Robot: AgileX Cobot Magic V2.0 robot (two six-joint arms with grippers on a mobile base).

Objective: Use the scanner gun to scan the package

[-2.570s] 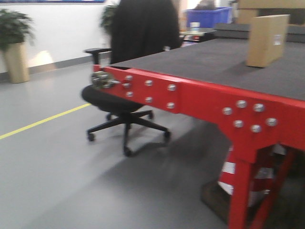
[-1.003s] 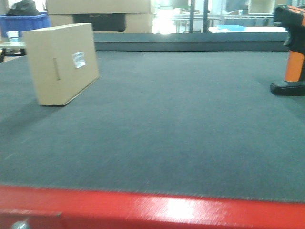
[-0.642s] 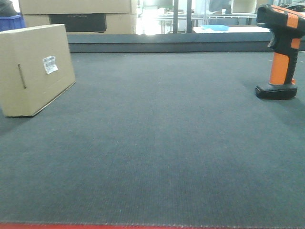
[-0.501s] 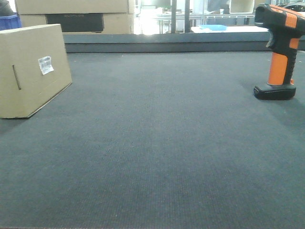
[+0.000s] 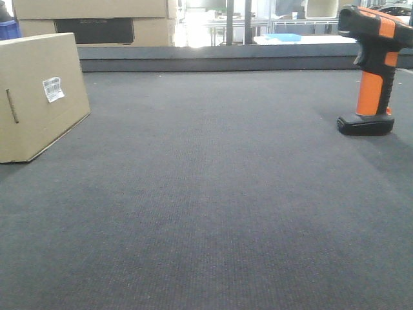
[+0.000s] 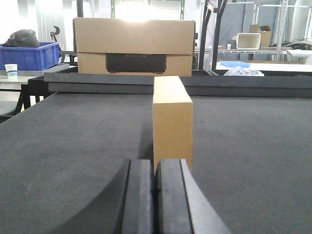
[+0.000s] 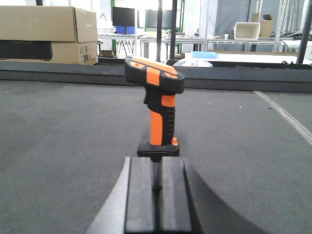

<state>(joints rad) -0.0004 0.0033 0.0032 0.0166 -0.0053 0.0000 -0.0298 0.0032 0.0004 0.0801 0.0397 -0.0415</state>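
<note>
The package (image 5: 40, 93), a plain brown box with a white barcode sticker and a narrow slot, stands upright at the table's left. In the left wrist view its narrow end (image 6: 172, 122) faces me, just beyond my left gripper (image 6: 155, 168), which is shut with nothing between its fingers. The scanner gun (image 5: 369, 68), black head with orange stripe and orange stem, stands on its flat foot at the right. In the right wrist view the scanner gun (image 7: 158, 105) is straight ahead of my right gripper (image 7: 157, 165), which is shut and empty. Neither gripper shows in the front view.
Dark grey felt covers the table (image 5: 213, 194), with a raised dark ledge (image 5: 213, 58) along its far edge. Larger cartons with a black panel (image 6: 134, 48) sit behind it. A blue bin (image 6: 30, 53) and a paper cup (image 6: 10, 69) are at far left; shelving stands beyond.
The front view has swung from the table's red side frame and a chair onto the tabletop and moved closer. Package and scanner gun stand unmoved.
</note>
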